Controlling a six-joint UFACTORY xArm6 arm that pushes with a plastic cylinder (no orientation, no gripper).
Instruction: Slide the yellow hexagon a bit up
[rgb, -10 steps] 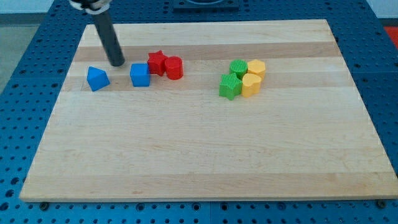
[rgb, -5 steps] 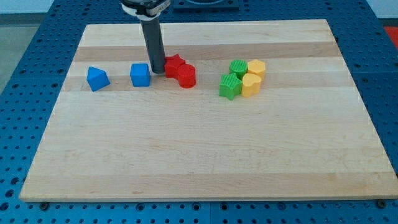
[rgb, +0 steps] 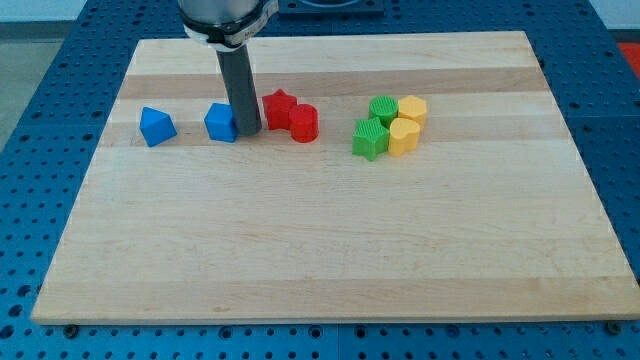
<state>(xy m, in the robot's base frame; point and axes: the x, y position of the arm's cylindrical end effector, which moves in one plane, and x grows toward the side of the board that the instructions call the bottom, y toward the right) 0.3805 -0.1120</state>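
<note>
The yellow hexagon (rgb: 412, 109) sits right of centre near the view's top, touching a green cylinder (rgb: 383, 109) on its left and a yellow heart-shaped block (rgb: 403, 137) below it. A green star (rgb: 369, 139) sits left of that yellow block. My tip (rgb: 248, 131) is far to the left of the hexagon, between the blue cube (rgb: 221, 122), which it touches, and the red star (rgb: 279, 107).
A red cylinder (rgb: 304, 123) touches the red star on its lower right. A blue triangular block (rgb: 156, 126) sits at the view's left. The wooden board (rgb: 330, 250) lies on a blue perforated table.
My tip moved right from between the two blue blocks and pushed the red star and cylinder to the right. It then moved back left beside the blue cube, nudging it slightly left.
</note>
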